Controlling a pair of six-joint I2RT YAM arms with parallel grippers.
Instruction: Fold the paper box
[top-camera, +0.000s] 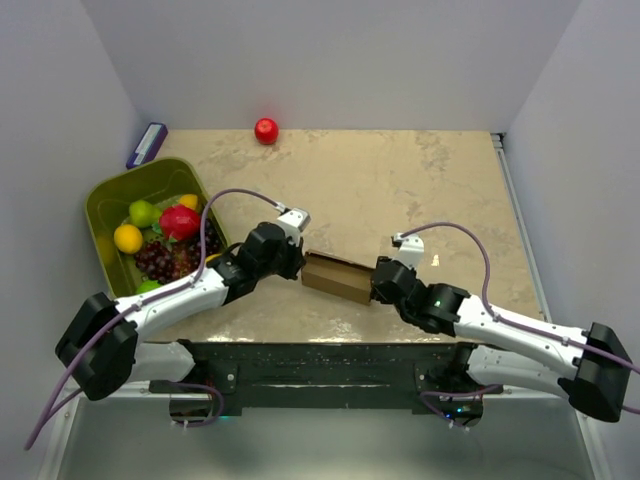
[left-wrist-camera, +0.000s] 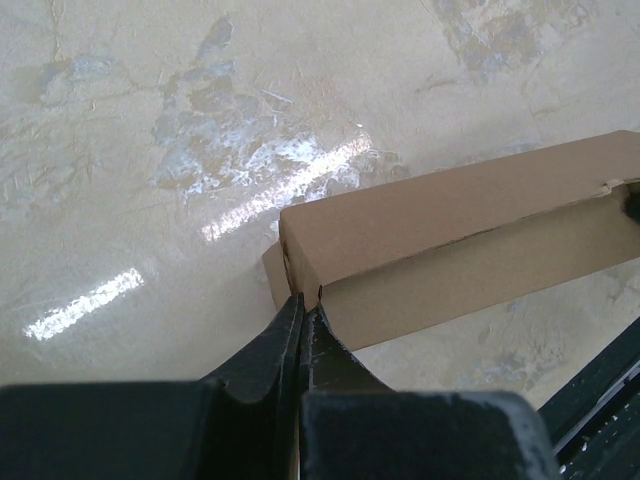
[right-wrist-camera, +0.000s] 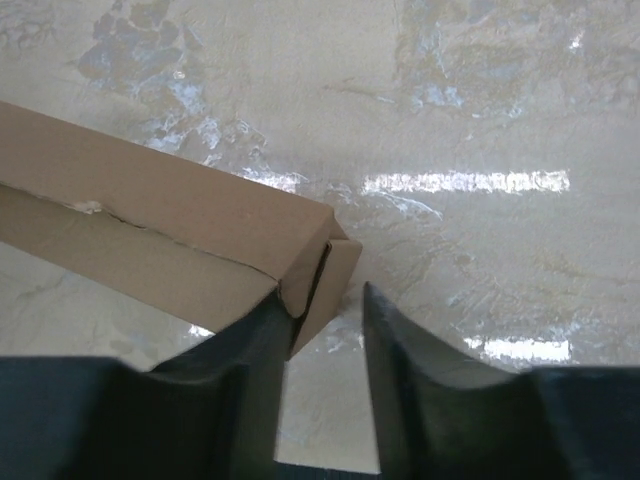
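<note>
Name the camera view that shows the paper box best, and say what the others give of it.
Top external: the paper box shows at full length, held above the table by the left gripper. The left wrist view shows only one end and part of two long faces. The right wrist view shows the other end, where its end flap sticks out, and the rest is cut off.

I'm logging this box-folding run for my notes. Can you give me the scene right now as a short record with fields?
box: paper box formed into a carton, held up between the arms
left gripper: fingers closed, tips at one box end
right gripper: fingers apart at the other end's flap
elsewhere: green fruit bin at left; red round object at far edge
</note>
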